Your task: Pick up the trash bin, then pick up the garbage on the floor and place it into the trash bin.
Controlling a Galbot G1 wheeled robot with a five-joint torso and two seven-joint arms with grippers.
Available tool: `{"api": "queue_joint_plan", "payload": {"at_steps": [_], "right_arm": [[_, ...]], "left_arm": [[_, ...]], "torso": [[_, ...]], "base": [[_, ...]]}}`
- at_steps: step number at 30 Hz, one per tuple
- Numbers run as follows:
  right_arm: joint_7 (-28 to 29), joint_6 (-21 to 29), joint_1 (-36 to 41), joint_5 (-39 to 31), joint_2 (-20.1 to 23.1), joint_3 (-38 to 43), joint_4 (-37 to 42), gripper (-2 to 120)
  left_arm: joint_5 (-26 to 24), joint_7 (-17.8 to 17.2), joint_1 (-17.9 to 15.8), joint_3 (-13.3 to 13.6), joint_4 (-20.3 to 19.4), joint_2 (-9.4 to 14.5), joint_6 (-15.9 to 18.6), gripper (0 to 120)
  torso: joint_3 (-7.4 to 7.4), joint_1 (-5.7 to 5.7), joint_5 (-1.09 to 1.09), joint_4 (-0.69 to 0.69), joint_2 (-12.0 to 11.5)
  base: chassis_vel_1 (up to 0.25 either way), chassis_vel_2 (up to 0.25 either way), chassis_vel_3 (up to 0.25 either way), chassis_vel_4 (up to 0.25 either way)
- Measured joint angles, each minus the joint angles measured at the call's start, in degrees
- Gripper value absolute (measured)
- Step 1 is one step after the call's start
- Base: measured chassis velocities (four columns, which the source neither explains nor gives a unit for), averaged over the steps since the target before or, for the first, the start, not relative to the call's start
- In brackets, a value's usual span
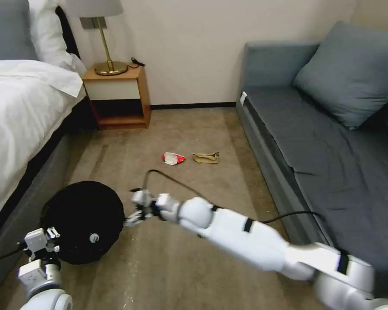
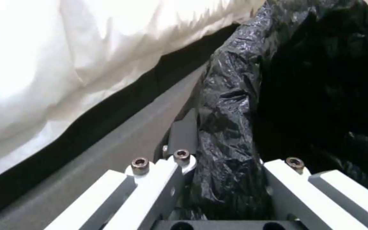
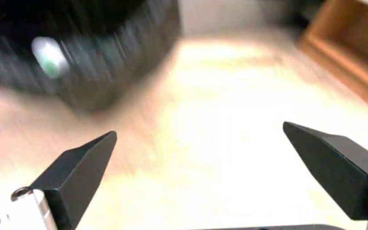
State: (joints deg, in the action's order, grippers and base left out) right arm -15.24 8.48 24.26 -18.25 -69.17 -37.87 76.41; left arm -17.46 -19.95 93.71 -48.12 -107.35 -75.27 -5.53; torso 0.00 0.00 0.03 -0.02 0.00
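Trash bin (image 1: 84, 219) sits at the lower left of the head view, just beside the bed (image 1: 17, 112), fully lined with a black plastic bag; a round white-and-green sticker is on its outer side. Left gripper (image 2: 224, 179) is clamped over the bin's rim: in the left wrist view one dark finger (image 2: 183, 134) sits outside the bagged wall and the other side sits inside, with crumpled liner pinched between. Right gripper (image 1: 131, 219) hangs just beside the bin's right edge, above the carpet (image 1: 194, 129). Right wrist view shows its two black fingertips (image 3: 81, 166) spread wide with nothing between them and bare carpet below; the bin's dark side and the sticker appear beyond the tips, blurred. Red-and-white snack packet (image 1: 173, 158) and tan paper bag (image 1: 206, 157) lie on the carpet near one another, between the bed and the grey sofa (image 1: 314, 142), well apart from both grippers. Wooden nightstand (image 1: 118, 97) with a brass lamp (image 1: 105, 43) stands against the far wall.
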Motion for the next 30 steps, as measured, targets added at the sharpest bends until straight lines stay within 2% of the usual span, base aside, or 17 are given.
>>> {"api": "queue_joint_plan", "payload": {"at_steps": [7,14,22,30], "right_arm": [[-0.8,-0.9,2.3,7.1,3.8,0.5,-5.8,100],[-4.1,-2.2,5.7,14.6,3.0,6.0,-16.2,100],[-7.2,-3.1,6.5,15.2,2.9,7.7,-21.4,100],[-7.9,-4.3,7.6,15.1,2.1,9.6,-25.7,100]], "left_arm": [[-0.1,-0.6,-0.3,0.1,0.3,-0.2,-0.4,5],[0.0,-0.9,-0.2,0.2,0.3,-0.3,0.0,5],[0.3,-0.9,-0.1,0.1,0.6,-0.2,0.0,5],[0.9,-0.6,-0.2,0.2,0.7,-0.2,0.1,5]], "torso": [[0.00,0.00,0.00,0.01,0.0],[0.00,0.00,0.00,0.01,0.0],[0.00,0.00,-0.01,0.02,0.0],[0.00,0.00,-0.02,0.02,0.0]], "base": [[0.000,0.000,0.000,0.000],[0.000,0.000,0.000,0.000],[0.000,0.000,0.000,0.000],[0.000,0.000,0.000,0.000]]}}
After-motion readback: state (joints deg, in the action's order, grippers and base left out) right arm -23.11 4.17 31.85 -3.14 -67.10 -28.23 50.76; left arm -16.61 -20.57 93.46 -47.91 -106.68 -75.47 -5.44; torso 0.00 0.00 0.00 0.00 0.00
